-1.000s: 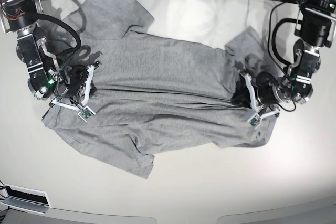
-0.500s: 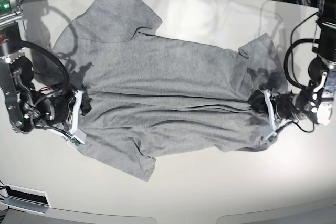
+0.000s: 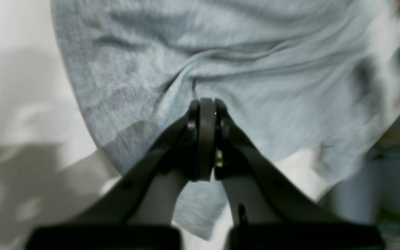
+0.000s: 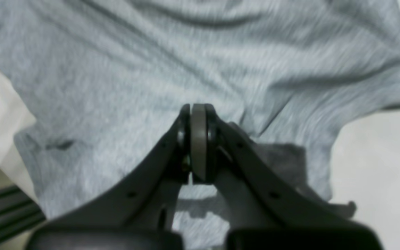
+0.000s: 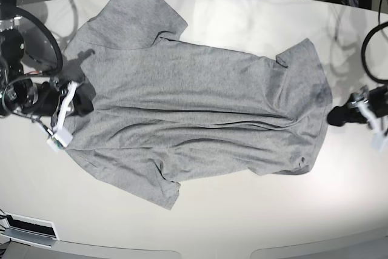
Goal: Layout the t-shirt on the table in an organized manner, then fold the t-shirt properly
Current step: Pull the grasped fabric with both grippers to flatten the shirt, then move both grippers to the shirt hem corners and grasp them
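A heather-grey cotton short-sleeved t-shirt lay spread, plain side up, across the middle of the glossy off-white bench, its length running from nine o'clock to three o'clock, one sleeve reaching toward eleven and the other toward six. Long creases ran through the body and the edge near three o'clock looked slightly rumpled, so the laying-out appeared nearly done but not tidy. No fold had been made; that whole half of the job seemed to remain. At nine o'clock the right claw sat at the cloth's edge, jaws pressed together; its wrist view showed no fabric between them. At three o'clock the left claw stood just off the shirt, likewise closed on nothing, apart from the cloth.
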Controlling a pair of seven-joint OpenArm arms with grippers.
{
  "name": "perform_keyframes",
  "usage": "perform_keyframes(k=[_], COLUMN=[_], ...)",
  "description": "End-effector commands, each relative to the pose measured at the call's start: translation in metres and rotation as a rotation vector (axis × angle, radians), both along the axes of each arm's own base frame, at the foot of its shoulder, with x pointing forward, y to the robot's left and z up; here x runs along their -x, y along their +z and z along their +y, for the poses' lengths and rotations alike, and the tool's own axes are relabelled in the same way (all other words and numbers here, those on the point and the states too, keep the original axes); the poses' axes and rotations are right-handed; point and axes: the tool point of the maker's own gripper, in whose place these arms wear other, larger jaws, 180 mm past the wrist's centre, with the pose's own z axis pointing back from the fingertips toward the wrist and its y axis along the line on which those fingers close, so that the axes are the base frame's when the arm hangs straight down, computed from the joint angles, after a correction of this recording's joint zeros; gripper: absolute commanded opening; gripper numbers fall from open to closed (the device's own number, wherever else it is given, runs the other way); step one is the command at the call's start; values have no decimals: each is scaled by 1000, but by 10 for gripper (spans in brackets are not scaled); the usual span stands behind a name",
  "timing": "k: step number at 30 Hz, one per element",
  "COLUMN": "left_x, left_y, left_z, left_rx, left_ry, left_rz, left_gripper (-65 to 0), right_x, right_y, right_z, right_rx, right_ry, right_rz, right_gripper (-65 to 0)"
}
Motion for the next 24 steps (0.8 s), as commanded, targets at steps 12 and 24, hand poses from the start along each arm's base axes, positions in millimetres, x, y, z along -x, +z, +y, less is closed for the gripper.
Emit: perform_keyframes(k=[12,24], left_x=[94,135], left_y=[-10,-77], left_z=[73,12], left_rx=[121,142], left_ry=[353,287], left_rz=[25,212], left_gripper=[-650,-279], right_x=[11,11], right_y=[-4,-5], right_z=[2,23], right_rx=[-15,-72], right_ry=[-2,-2], right_rz=[12,11], right_gripper=[-650,-650])
